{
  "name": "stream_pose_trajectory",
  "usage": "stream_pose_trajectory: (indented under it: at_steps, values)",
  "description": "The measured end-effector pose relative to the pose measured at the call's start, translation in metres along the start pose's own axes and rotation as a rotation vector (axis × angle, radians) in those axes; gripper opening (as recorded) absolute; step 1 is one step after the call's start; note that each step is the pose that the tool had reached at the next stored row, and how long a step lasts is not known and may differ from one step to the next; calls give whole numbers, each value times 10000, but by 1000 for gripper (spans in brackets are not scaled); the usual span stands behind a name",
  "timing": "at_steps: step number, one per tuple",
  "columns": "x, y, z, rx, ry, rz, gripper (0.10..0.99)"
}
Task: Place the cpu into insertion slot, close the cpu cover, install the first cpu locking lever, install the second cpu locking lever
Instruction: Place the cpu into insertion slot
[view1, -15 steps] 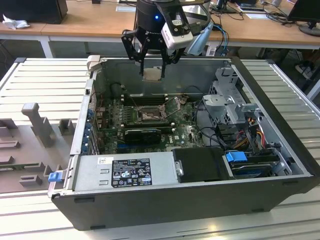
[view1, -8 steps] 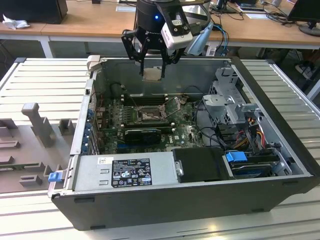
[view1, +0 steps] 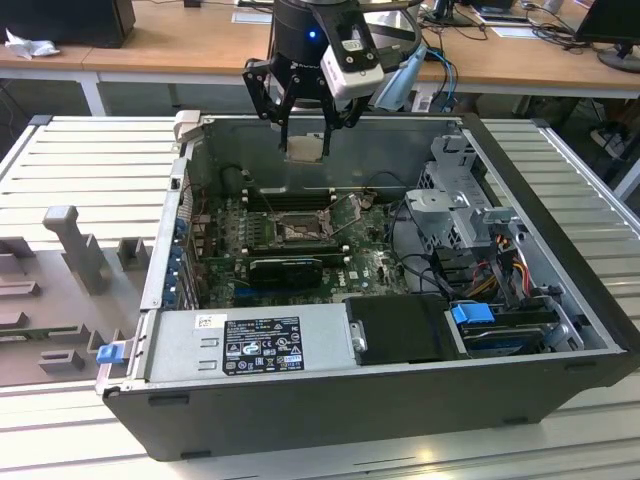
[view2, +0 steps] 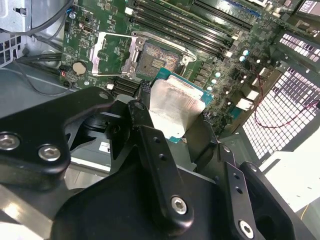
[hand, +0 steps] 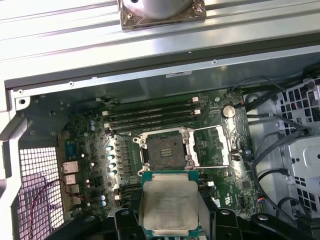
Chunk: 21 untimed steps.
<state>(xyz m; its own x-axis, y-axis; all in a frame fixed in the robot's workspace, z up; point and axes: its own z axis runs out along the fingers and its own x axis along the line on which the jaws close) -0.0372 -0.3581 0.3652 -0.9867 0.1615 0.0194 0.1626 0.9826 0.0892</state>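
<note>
You have the pincer (view1: 305, 142) clamped on the cpu (view1: 304, 151), held high over the open computer case (view1: 400, 400). In both wrist views the cpu hangs well above the green board (hand: 212, 120), apart from the insertion slot (hand: 162, 151), whose contacts lie uncovered.

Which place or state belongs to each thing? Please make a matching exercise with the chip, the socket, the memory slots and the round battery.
Things:
1 chip
2 socket
3 memory slots
4 round battery

Descriptions:
A long, black, lying side by side
B held in the gripper above the open case
C small silvery disc
D square, with nothing in it

Pairs: 1-B, 2-D, 3-A, 4-C
</note>
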Motion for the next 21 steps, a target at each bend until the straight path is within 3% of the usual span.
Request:
stream_pose_trajectory:
  at_steps: [21]
  values:
    - [0,0,0,-9,-38,424,529]
